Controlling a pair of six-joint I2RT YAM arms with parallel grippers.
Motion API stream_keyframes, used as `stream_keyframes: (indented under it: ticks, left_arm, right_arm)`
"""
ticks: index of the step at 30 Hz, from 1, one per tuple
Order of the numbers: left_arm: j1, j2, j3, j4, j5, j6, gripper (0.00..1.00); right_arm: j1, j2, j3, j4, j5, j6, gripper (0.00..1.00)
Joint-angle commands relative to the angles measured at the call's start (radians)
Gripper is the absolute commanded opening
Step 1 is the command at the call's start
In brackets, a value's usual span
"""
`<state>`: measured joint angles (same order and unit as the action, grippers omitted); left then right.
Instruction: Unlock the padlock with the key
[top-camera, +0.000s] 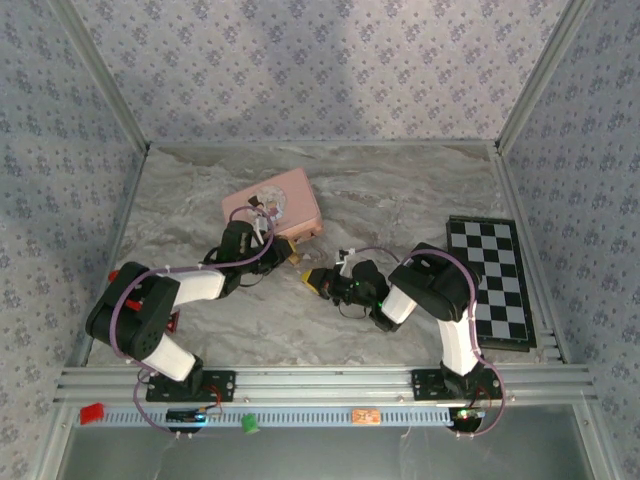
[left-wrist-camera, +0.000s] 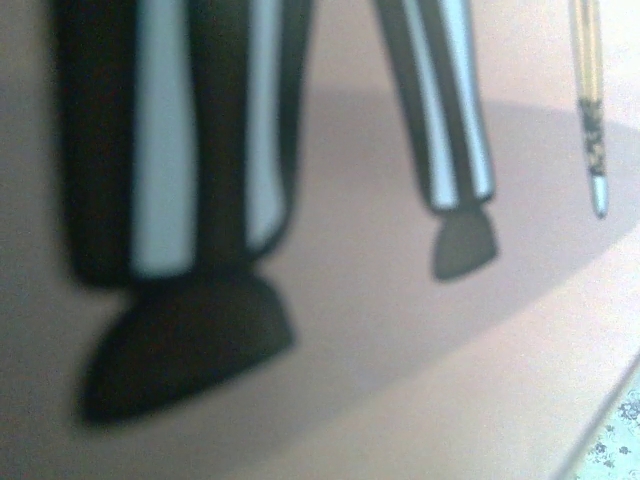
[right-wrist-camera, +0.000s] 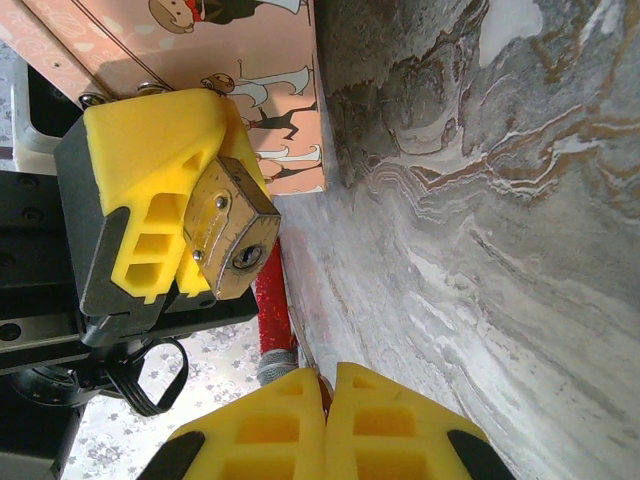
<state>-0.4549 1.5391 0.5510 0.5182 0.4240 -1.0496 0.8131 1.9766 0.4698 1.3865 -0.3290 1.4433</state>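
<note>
The small brass padlock (right-wrist-camera: 228, 225) sits between the yellow fingers (right-wrist-camera: 150, 180) of my left gripper (top-camera: 287, 250), which is shut on it. It is just off the corner of the pink tin (top-camera: 275, 205), and its keyhole faces my right gripper. My right gripper (right-wrist-camera: 328, 378) is shut on the key (right-wrist-camera: 303, 340). The key's thin blade sticks out edge-on toward the padlock, with its tip a short way below the keyhole and apart from it. From the top view the two grippers face each other mid-table, my right gripper (top-camera: 318, 280) close to the padlock (top-camera: 294, 254). The shackle is hidden.
The pink tin (right-wrist-camera: 230, 60) lies behind the padlock, and its printed surface (left-wrist-camera: 400, 380) is blurred in the left wrist view. A folded chessboard (top-camera: 495, 280) lies at the right. A red rod (right-wrist-camera: 270, 305) shows beyond the key. Patterned walls enclose the marble table (top-camera: 400, 190).
</note>
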Motion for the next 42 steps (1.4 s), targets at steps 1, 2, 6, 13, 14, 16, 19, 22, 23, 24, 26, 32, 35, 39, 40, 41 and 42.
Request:
stream_keyframes:
  ticks: [1, 2, 6, 13, 14, 16, 19, 22, 23, 24, 26, 32, 35, 39, 40, 41, 42]
  left_arm:
    - [0.016, -0.002, -0.02, -0.05, 0.073, -0.127, 0.07]
    - [0.016, -0.001, -0.019, -0.045, 0.077, -0.127, 0.07]
    - [0.016, 0.003, -0.014, -0.035, 0.099, -0.125, 0.07]
    - [0.016, -0.008, -0.029, -0.045, 0.093, -0.117, 0.07]
    - [0.017, -0.007, -0.031, -0.043, 0.094, -0.118, 0.07]
    - [0.016, -0.007, -0.033, -0.038, 0.096, -0.118, 0.07]
    - [0.016, -0.008, -0.036, -0.032, 0.098, -0.121, 0.07]
    - [0.016, -0.011, -0.046, -0.007, 0.102, -0.121, 0.07]
    - [0.016, -0.011, -0.05, 0.001, 0.103, -0.126, 0.07]
    - [0.016, -0.011, -0.054, 0.007, 0.105, -0.129, 0.07]
    - [0.016, -0.014, -0.059, 0.01, 0.104, -0.131, 0.07]
    - [0.016, -0.048, -0.081, 0.006, 0.101, -0.127, 0.08]
    - [0.016, -0.07, -0.088, -0.007, 0.093, -0.128, 0.08]
    - [0.016, -0.08, -0.094, -0.006, 0.087, -0.135, 0.08]
    - [0.016, -0.081, -0.093, -0.004, 0.086, -0.139, 0.08]
    - [0.016, -0.081, -0.094, -0.001, 0.087, -0.142, 0.08]
    - [0.016, -0.08, -0.095, 0.006, 0.087, -0.147, 0.08]
  right_arm:
    - [-0.009, -0.025, 0.003, 0.006, 0.012, -0.027, 0.0]
    - [-0.01, -0.027, 0.004, 0.006, 0.01, -0.028, 0.0]
    - [-0.01, -0.042, 0.009, 0.005, 0.014, -0.039, 0.0]
    - [-0.013, -0.047, 0.013, 0.006, 0.011, -0.036, 0.0]
    - [-0.011, -0.047, 0.015, 0.005, 0.012, -0.036, 0.0]
    - [-0.01, -0.045, 0.018, 0.006, 0.013, -0.038, 0.0]
    - [-0.008, -0.034, 0.016, 0.006, 0.016, -0.04, 0.0]
    - [-0.006, -0.027, 0.018, 0.006, 0.02, -0.036, 0.0]
    - [-0.007, -0.027, 0.018, 0.006, 0.021, -0.036, 0.0]
    - [-0.006, -0.027, 0.019, 0.006, 0.022, -0.035, 0.0]
    - [-0.009, -0.03, 0.024, 0.006, 0.018, -0.039, 0.0]
    - [-0.011, -0.016, 0.033, 0.006, 0.013, -0.032, 0.0]
    - [-0.011, -0.009, 0.033, 0.006, 0.015, -0.03, 0.0]
    - [-0.006, -0.008, 0.033, 0.006, 0.014, -0.029, 0.0]
    - [-0.006, -0.007, 0.033, 0.005, 0.015, -0.029, 0.0]
    - [-0.002, -0.006, 0.035, 0.006, 0.012, -0.029, 0.0]
    - [0.001, -0.004, 0.036, 0.006, 0.012, -0.028, 0.0]
